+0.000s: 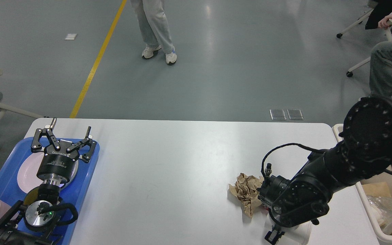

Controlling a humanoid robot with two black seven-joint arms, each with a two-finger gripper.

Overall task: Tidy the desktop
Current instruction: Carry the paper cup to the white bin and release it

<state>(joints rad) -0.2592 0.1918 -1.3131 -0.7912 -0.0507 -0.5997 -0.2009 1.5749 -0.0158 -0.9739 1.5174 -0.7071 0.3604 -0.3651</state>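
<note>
While left gripper [67,133] gapes, right gripper [273,235] seems hidden; one paper wad [247,190].

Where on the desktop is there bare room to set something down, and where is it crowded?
The desktop is bare between the blue tray and the crumpled brown paper, and along the far edge. Crowded: the tray, under the left gripper, and the near right corner around the right arm and the paper.

The left arm reaches up from the lower left, its pincer [67,136] pointing away with 2 fingers spread apart. The right arm bends inward, wrist turned down, pincer [273,235] barely visible.
</note>
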